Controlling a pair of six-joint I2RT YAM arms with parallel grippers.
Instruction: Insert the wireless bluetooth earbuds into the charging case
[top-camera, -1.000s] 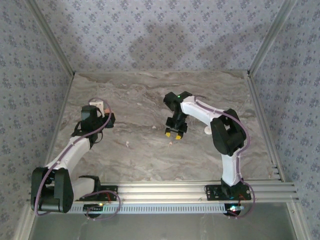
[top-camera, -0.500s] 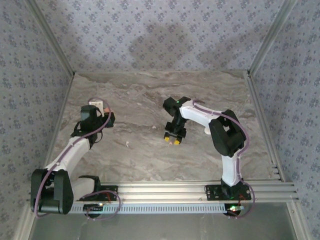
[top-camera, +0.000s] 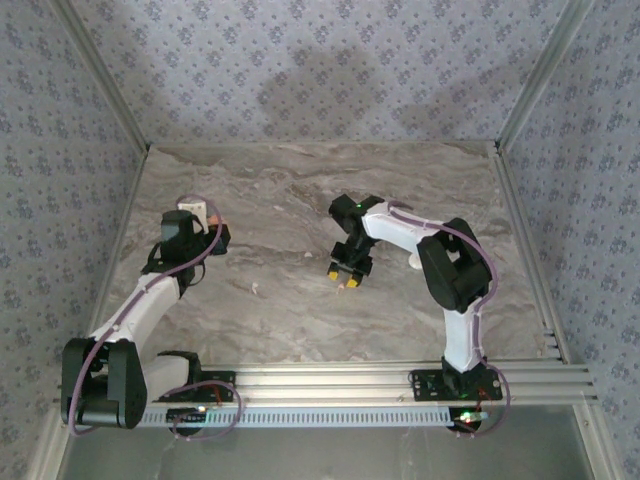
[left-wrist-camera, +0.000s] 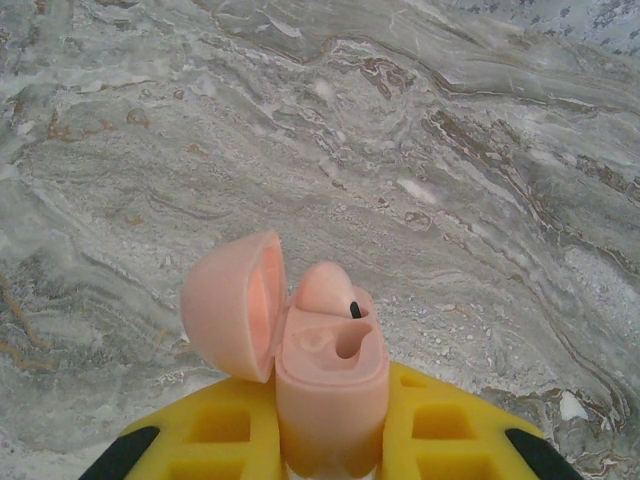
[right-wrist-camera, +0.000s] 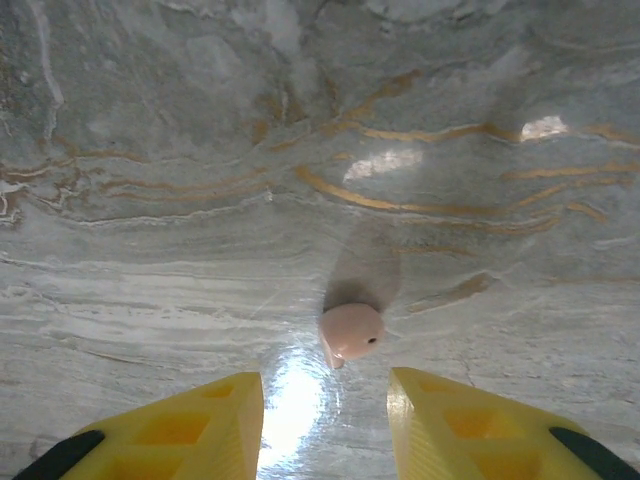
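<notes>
On the grey-brown marbled bench (top-camera: 300, 190), walled in by blue-flowered wallpaper (top-camera: 320, 70) and edged with aluminium rails (top-camera: 350, 378), the left fingers (left-wrist-camera: 225, 435) are clamping the pink charging case (left-wrist-camera: 330, 390), its lid (left-wrist-camera: 230, 305) hanging open and one earbud (left-wrist-camera: 325, 285) sitting inside. Toward the middle, the right fingers (right-wrist-camera: 420, 420) are standing partly apart, holding nothing, just short of the other earbud (right-wrist-camera: 350, 333), which is lying on the glossy stone just beyond their tips.

Light even and diffuse, from overhead. Top view soft, low in detail; blotchy soft shadows on the back wall (top-camera: 200, 60). Right wrist view: white glare on the worktop (right-wrist-camera: 150, 200) just beside the earbud (right-wrist-camera: 351, 333), smaller glints beyond it, and a faint shadow trailing off it. Left wrist view crisp.
</notes>
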